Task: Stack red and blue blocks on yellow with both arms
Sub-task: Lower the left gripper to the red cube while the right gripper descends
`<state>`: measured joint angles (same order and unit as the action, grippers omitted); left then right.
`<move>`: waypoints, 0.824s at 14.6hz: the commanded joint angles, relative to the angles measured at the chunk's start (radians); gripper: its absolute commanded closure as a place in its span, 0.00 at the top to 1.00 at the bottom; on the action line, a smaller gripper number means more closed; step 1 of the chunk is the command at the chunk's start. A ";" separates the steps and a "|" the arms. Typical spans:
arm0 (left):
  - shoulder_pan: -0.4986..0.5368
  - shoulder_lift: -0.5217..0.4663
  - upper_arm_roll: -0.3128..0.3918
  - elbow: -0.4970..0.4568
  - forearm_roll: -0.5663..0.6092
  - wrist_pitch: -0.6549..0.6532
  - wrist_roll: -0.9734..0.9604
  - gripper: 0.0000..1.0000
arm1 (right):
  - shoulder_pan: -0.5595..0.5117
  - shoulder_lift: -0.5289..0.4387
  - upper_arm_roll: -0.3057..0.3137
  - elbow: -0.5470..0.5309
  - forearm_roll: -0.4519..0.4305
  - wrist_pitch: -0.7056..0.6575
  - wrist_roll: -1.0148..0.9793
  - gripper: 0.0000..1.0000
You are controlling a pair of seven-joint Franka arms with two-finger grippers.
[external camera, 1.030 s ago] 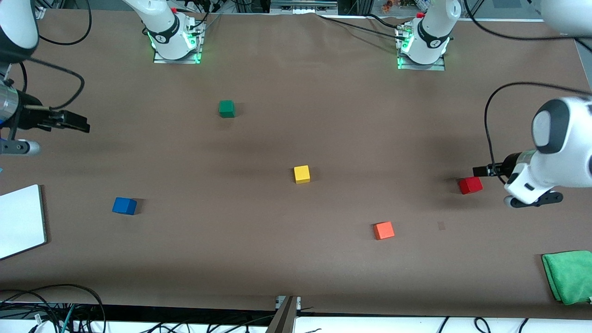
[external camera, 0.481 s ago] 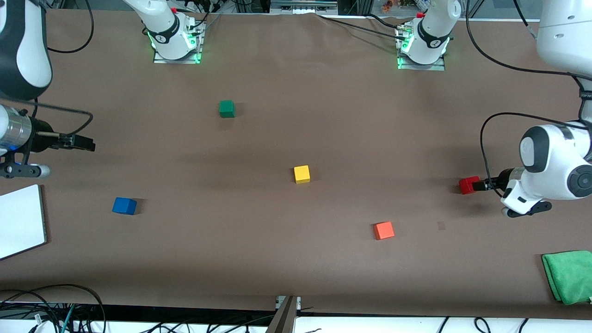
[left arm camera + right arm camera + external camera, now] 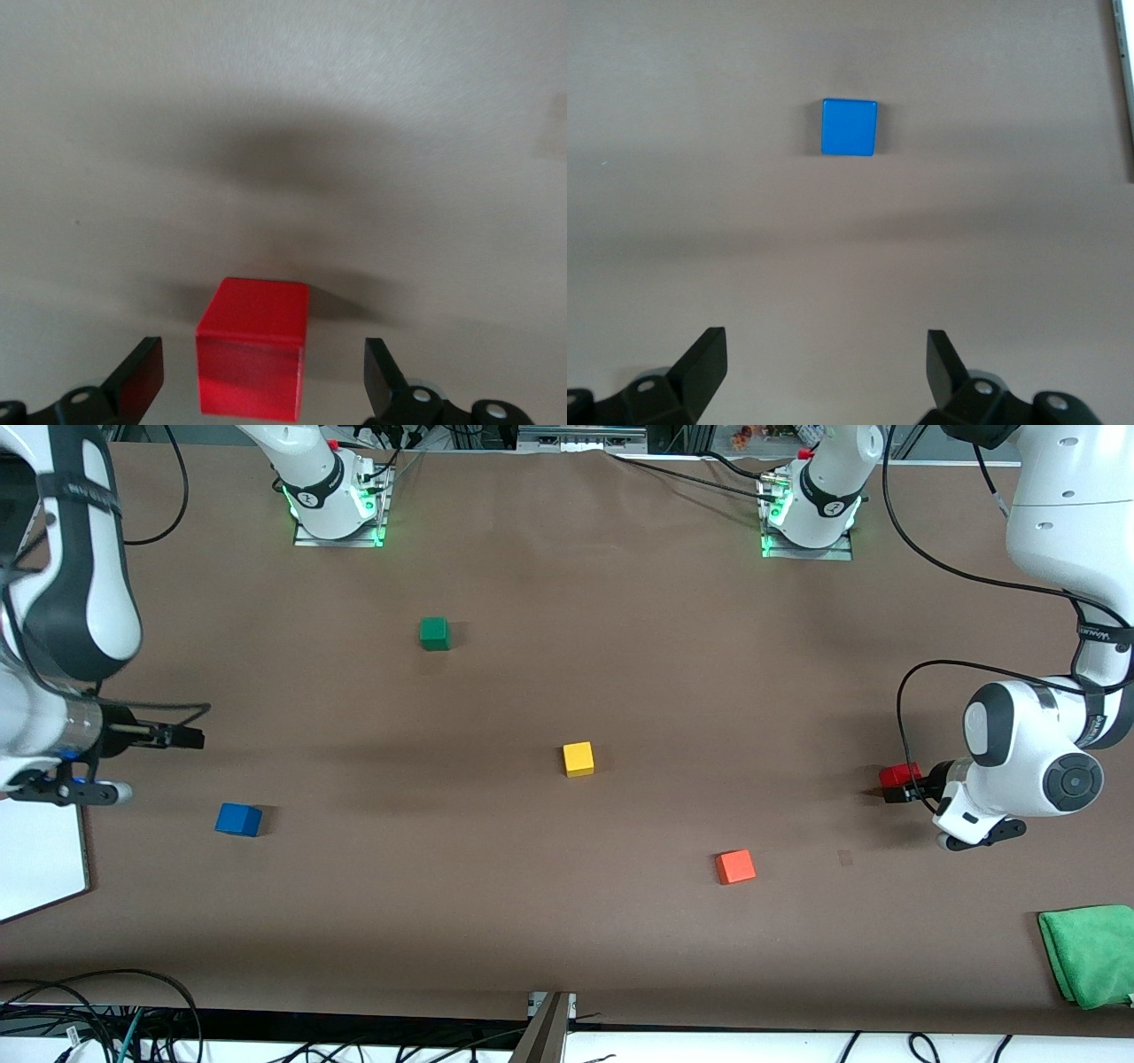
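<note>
The red block (image 3: 899, 772) (image 3: 252, 359) rests on the table at the left arm's end. My left gripper (image 3: 902, 786) (image 3: 263, 374) is open and low around it, one finger on each side with a gap to each. The blue block (image 3: 238, 819) (image 3: 850, 127) sits at the right arm's end. My right gripper (image 3: 188, 737) (image 3: 824, 359) hangs open over bare table beside the blue block, with nothing between its fingers. The yellow block (image 3: 578, 759) stands alone mid-table.
An orange-red cube (image 3: 735, 866) lies nearer the camera than the yellow block, and a green cube (image 3: 434, 633) lies farther away. A white board (image 3: 40, 859) sits at the right arm's end, a green cloth (image 3: 1090, 955) at the left arm's end.
The left gripper has slid in over the red block and now straddles it. The right gripper has moved closer to the blue block. No block has moved.
</note>
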<state>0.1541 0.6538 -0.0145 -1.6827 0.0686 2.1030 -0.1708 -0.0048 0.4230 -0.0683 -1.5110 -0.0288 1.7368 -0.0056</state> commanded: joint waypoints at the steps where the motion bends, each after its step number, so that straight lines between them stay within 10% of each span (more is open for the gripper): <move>1: 0.015 -0.017 -0.001 -0.086 0.005 0.081 -0.007 1.00 | -0.015 0.065 0.010 0.020 -0.010 0.085 0.004 1.00; 4: 0.015 -0.028 -0.001 -0.112 0.007 0.114 -0.009 0.97 | -0.015 0.143 0.010 0.020 -0.003 0.196 0.010 1.00; 8: 0.009 -0.057 -0.005 -0.108 0.007 0.069 0.007 0.08 | -0.040 0.213 0.010 0.014 0.003 0.295 0.004 1.00; 12: 0.007 -0.097 -0.039 -0.066 0.005 -0.037 0.005 0.00 | -0.046 0.289 0.010 0.011 0.003 0.414 0.010 1.00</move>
<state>0.1610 0.6030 -0.0379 -1.7596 0.0686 2.1211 -0.1694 -0.0379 0.6740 -0.0690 -1.5110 -0.0285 2.0979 -0.0044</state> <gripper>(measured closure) 0.441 0.000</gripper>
